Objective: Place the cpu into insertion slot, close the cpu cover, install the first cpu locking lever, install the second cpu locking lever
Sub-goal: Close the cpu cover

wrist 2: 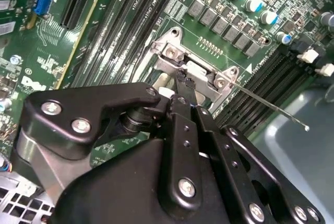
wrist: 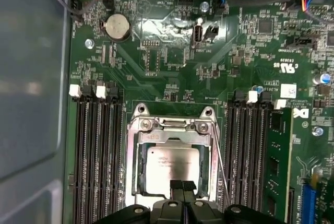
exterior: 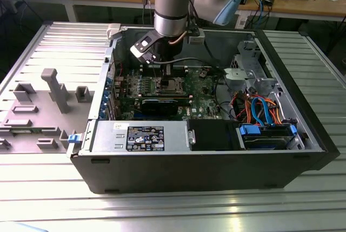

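Observation:
The cpu [wrist: 172, 164], a pale silvery square, lies in the insertion slot [wrist: 169, 161] on the green motherboard. The cpu cover [wrist: 133, 166], a silvery frame with a window, lies flat over it. My gripper [wrist: 182, 186] is shut, with its black fingertips pressed together at the cpu's edge inside the cover window. In the second wrist view the gripper [wrist 2: 182, 78] tips sit right at the socket's metal bracket [wrist 2: 172, 51]. A thin wire locking lever [wrist 2: 271, 108] sticks out sideways from the socket, free of any latch. In the exterior view the gripper [exterior: 164, 75] reaches down into the case above the socket [exterior: 166, 85].
Long black memory slots [wrist: 96, 156] flank the socket on both sides. A black expansion card [exterior: 162, 104], a grey power-supply box [exterior: 140, 136] and drive bays with orange and blue cables [exterior: 259, 110] crowd the open case. Grey fixtures [exterior: 51, 88] stand on the table at the exterior view's left.

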